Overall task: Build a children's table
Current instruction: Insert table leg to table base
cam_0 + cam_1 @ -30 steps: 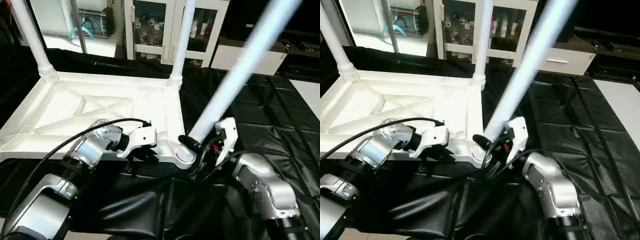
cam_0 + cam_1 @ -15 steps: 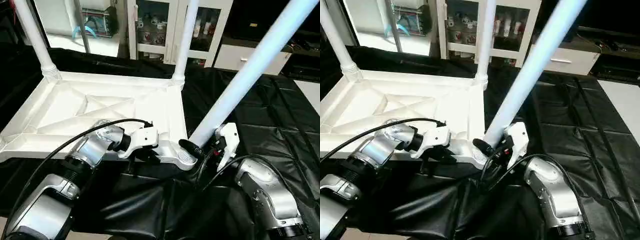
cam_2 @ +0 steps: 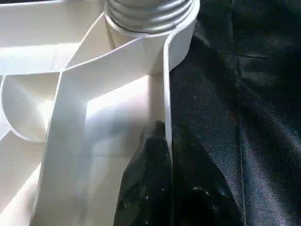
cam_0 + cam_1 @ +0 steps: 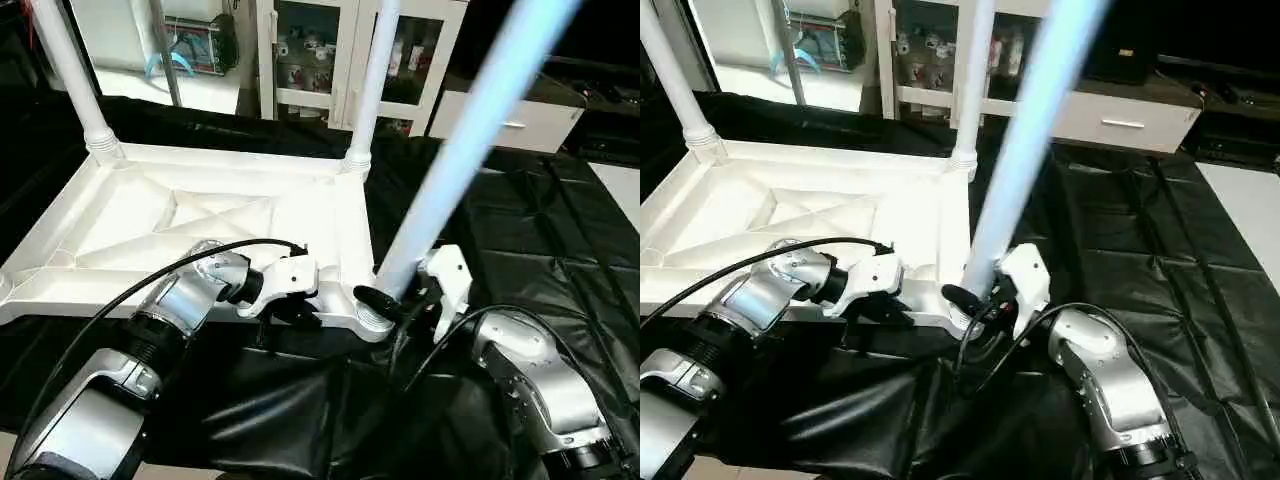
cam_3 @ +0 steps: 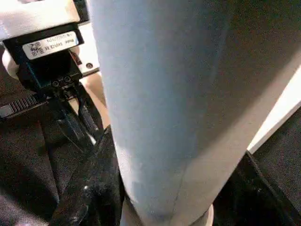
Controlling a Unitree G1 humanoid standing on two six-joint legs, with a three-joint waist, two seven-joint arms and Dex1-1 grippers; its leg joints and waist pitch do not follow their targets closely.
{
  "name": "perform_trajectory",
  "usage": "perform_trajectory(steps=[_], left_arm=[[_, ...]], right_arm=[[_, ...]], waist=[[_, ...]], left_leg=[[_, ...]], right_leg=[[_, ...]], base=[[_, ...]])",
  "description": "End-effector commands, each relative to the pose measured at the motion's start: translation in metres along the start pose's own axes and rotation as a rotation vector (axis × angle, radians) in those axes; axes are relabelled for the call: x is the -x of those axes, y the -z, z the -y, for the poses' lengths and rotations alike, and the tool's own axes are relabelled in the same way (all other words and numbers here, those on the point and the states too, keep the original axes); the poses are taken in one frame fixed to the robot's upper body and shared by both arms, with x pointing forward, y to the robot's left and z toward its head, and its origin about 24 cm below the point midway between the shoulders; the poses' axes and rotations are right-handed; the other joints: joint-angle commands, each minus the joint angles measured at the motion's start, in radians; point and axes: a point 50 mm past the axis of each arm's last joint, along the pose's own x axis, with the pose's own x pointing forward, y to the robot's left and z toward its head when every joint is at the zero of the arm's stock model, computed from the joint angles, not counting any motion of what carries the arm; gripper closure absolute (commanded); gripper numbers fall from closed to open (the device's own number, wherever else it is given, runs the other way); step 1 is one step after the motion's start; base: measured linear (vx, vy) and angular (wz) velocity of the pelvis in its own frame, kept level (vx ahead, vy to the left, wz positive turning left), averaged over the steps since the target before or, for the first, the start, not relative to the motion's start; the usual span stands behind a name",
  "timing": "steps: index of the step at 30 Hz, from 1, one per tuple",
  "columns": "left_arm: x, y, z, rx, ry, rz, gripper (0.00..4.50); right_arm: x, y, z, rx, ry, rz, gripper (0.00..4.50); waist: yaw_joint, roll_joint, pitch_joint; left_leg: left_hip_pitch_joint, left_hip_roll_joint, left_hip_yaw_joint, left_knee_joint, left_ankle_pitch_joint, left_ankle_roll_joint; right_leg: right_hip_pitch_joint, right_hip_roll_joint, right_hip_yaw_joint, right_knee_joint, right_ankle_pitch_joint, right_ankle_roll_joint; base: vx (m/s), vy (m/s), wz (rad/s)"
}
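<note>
The white tabletop (image 4: 200,225) lies upside down on the black-draped work table (image 4: 560,230), its X-ribbed underside facing up; two white legs stand upright in its far corner sockets, one at the far left (image 4: 65,75) and one at the far right (image 4: 372,85); a third leg (image 4: 455,160) rises from the near right corner socket (image 4: 372,318), leaning up and to the right; its threaded foot sits at the mouth of that socket, though how deep it is seated cannot be told. The right gripper (image 4: 395,300) has its two black fingers closed around the low end of this third leg, one finger on each side of it, as the right wrist view shows. The left gripper (image 3: 167,183) is clamped on the tabletop's raised rim just beside the near right socket, one finger inside the rim and one outside. A white glass-fronted cabinet (image 4: 330,50) stands beyond the work table.
</note>
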Motion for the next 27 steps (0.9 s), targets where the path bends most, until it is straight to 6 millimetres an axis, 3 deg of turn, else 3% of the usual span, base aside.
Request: perform_trajectory(steps=[1,10,16,18,22,27], left_arm=[[0.002,-0.001,-0.004,0.003,-0.049,0.019,4.5],[0.003,0.001,-0.003,0.006,-0.053,0.017,4.5],[0.003,0.001,-0.004,0.01,-0.067,0.021,4.5],[0.003,0.001,-0.005,0.01,-0.068,0.021,4.5],[0.004,0.0,-0.005,0.01,-0.069,0.021,4.5],[0.003,-0.003,-0.007,0.042,-0.102,0.057,4.5]], right_arm=[[0.004,0.048,-0.011,-0.129,-0.034,-0.226,2.62],[0.007,0.062,-0.007,-0.177,0.041,-0.252,2.62],[0.007,0.064,-0.007,-0.196,0.087,-0.188,2.62],[0.008,0.066,-0.008,-0.192,0.09,-0.196,2.62],[0.007,0.065,-0.006,-0.188,0.108,-0.191,2.62],[0.004,0.058,0.009,-0.154,0.237,-0.154,2.62]], waist=[[-0.008,-0.002,-0.031],[-0.015,-0.002,-0.032],[-0.016,0.0,-0.038],[-0.015,0.003,-0.035],[-0.016,0.003,-0.032],[-0.022,0.003,-0.027]], left_leg=[[0.026,0.074,-0.048,-0.092,-0.431,-0.028],[0.028,0.074,-0.055,-0.095,-0.484,-0.042],[0.03,0.075,-0.053,-0.1,-0.484,-0.048],[0.032,0.075,-0.05,-0.1,-0.488,-0.049],[0.034,0.074,-0.052,-0.1,-0.504,-0.047],[0.041,0.072,-0.063,-0.101,-0.566,-0.055]], right_leg=[[0.001,-0.095,0.052,-0.108,-0.555,-0.109],[-0.003,-0.096,0.049,-0.115,-0.611,-0.09],[0.002,-0.094,0.047,-0.113,-0.533,-0.11],[-0.002,-0.093,0.048,-0.114,-0.52,-0.116],[-0.002,-0.095,0.049,-0.118,-0.56,-0.111],[-0.005,-0.099,0.042,-0.131,-0.684,-0.076]], base=[[0.0,0.0,0.0],[0.0,0.0,0.0],[0.0,0.0,0.0],[0.0,0.0,0.0],[0.0,0.0,0.0],[0.0,0.0,0.0]])
